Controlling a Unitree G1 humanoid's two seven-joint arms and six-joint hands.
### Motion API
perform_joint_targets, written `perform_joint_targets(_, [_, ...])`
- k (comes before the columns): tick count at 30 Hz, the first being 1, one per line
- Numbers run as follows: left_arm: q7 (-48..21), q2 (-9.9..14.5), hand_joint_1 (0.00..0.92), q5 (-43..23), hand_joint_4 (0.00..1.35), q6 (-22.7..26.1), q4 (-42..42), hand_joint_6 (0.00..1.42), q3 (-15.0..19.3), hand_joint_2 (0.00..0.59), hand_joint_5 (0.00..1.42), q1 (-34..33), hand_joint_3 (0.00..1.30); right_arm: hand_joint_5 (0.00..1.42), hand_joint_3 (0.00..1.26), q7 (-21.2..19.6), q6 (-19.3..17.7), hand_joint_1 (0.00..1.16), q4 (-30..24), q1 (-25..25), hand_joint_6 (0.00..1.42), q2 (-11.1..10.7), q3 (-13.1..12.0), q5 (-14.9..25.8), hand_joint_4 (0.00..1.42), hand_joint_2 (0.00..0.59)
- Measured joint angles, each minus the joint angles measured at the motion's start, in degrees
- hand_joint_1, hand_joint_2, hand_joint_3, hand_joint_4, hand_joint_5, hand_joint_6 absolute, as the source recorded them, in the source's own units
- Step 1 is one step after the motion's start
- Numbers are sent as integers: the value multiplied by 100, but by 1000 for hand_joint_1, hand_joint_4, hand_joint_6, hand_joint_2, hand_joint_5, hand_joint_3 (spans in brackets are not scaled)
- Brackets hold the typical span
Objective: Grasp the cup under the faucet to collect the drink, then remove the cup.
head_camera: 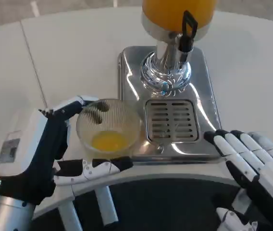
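Note:
A clear ribbed cup [108,126] with a little orange drink at its bottom is held up over the left edge of the dispenser's steel base [129,62], left of the slotted drip grate [171,120]. My left hand [64,144] grips the cup, with fingers around its far side and its near side. The faucet with its black lever [187,30] sits below the orange juice tank [177,12], above the grate and to the right of the cup. My right hand [249,161] hovers by the base's front right corner, fingers extended and holding nothing.
The white table [69,57] runs left and behind the dispenser. Its curved front edge passes just below the cup and both hands, with a dark floor beyond.

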Motion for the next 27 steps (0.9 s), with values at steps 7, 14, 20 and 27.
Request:
perform_joint_targets(7, [-282, 42, 552, -159, 1242, -267, -341, 1424, 126, 2, 1424, 299, 1024, 0, 0, -224, -724, 102, 172, 85, 0, -232, -378, 138, 0, 570])
perform_joint_targets(14, [-474, 35, 557, -207, 1243, -372, -572, 1424, 208, 3, 1424, 623, 1024, 0, 0, -679, -1511, 66, 487, 450, 0, -208, -637, 249, 0, 578])
perform_joint_targets(20, [-612, -21, 555, -205, 1244, -499, -748, 1424, 157, 4, 1424, 891, 1024, 0, 0, -1272, -2309, 58, 659, 872, 0, -1, -872, 244, 0, 577])
perform_joint_targets(27, [-722, -94, 551, -201, 1244, -625, -920, 1424, 72, 8, 1424, 1084, 1024, 0, 0, -1402, -2598, 44, 727, 1109, 0, 206, -1001, 227, 0, 579])
